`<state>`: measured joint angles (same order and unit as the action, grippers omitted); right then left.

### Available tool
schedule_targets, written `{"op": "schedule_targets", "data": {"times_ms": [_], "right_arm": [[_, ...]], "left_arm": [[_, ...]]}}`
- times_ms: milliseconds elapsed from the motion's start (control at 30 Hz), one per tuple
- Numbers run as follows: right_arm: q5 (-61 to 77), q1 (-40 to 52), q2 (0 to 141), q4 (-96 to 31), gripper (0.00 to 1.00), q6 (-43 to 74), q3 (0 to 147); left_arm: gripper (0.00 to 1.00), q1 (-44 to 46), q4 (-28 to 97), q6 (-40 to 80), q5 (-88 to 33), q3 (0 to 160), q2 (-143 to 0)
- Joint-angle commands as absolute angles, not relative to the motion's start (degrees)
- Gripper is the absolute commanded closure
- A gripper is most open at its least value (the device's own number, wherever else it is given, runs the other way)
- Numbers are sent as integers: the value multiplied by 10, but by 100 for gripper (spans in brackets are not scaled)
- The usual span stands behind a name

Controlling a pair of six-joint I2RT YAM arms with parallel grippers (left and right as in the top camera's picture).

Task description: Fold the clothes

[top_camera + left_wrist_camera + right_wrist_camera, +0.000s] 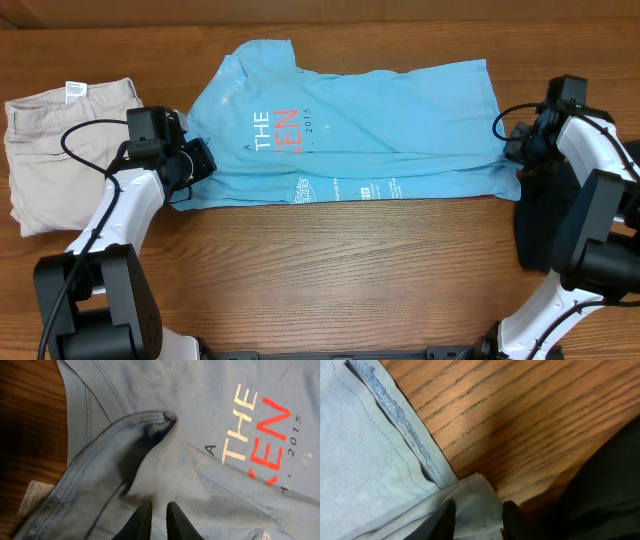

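**Blue tee flat mid-worktop, both hands at its ends**

Far left I see the beige shorts (60,150), roughly folded, lying on the wooden worktop (350,290) with a white label at the waistband. Just right of them is my left hand (159,507), at the lower left corner of the light blue T-shirt (390,120). On the left wrist camera its fingers are pressed nearly together, hovering above the blue fabric with nothing between them; the cloth lies in loose folds below them. A small white tag (34,496) pokes out under the shirt edge there.

The shirt itself is spread across the middle of the worktop, lying sideways, with its lower long edge doubled over. The white and red lettering (272,131) sits left of centre, reading sideways.

At the shirt's right end is my right hand (477,510). Its fingers are spread a little, with a pale corner of the shirt between them, next to the stitched hem (395,415). I cannot tell if they press on it. Far right, the black garment (540,225) lies at the worktop edge, partly under the right arm.
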<state>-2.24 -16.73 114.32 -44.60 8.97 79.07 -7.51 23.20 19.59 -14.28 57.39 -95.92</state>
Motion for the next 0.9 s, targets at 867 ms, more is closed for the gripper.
{"op": "schedule_targets", "data": {"times_ms": [867], "right_arm": [[18, -166, 1128, -395, 96, 92, 788]], "left_arm": [[85, -74, 237, 204, -140, 587, -963]]}}
